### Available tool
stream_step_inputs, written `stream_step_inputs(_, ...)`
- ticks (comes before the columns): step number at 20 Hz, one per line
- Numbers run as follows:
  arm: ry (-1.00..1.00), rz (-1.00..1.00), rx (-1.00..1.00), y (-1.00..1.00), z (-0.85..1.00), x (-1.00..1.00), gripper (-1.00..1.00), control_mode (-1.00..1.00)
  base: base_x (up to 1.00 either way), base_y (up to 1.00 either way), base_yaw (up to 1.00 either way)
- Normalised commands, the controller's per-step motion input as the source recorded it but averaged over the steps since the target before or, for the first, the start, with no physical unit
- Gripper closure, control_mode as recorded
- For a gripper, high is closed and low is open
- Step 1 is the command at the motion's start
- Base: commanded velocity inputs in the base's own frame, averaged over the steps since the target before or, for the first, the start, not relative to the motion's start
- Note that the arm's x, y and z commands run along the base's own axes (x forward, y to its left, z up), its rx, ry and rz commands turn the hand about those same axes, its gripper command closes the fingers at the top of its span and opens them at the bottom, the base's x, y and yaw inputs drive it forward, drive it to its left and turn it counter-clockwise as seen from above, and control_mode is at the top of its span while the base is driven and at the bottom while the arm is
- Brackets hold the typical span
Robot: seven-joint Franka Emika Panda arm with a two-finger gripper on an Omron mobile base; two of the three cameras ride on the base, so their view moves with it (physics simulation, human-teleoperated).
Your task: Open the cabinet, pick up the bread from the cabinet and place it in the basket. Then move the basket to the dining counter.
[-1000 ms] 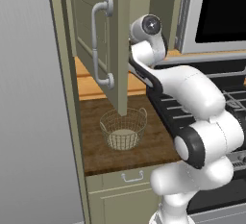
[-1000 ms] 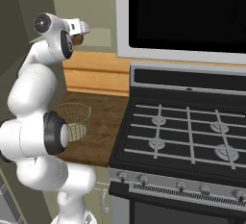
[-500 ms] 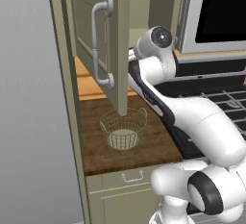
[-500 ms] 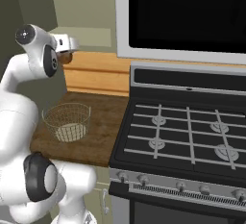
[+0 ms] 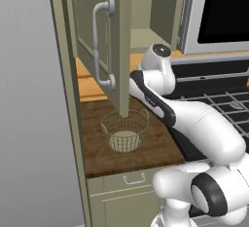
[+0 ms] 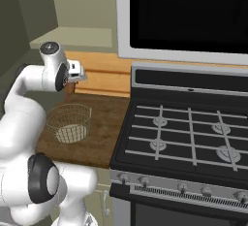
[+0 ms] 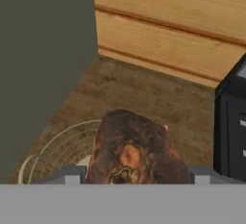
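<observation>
One lump of bread (image 7: 132, 148) pinched between the two fingers (image 7: 67, 174) of the gripper (image 7: 132, 176), up in the air above the basket (image 5: 125, 129). Long side of the bread running from the fingers down, toward the worktop. Basket sitting upright on the short dark worktop (image 5: 155, 145), under the open cabinet (image 5: 104, 41) door.

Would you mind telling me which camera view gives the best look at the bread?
The hand view: the bread sits large and close between the gripper fingertips, above the basket. In the right base view the bread is just a small brown patch beside the hand, and in the left base view the arm hides it.
</observation>
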Motion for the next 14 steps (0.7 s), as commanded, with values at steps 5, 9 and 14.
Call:
stream_step_inputs(5,0.28,0.09,-0.02,0.14,-1.0,0.3,1.0,-1.0,0.0,0.0,0.0)
stream_step_inputs(9,0.17,0.03,-0.11,0.23,-1.0,0.04,1.0,-1.0,0.0,0.0,0.0)
stream_step_inputs(14,0.12,0.0,-0.13,0.21,-0.98,0.02,1.0,-1.0,0.0,0.0,0.0)
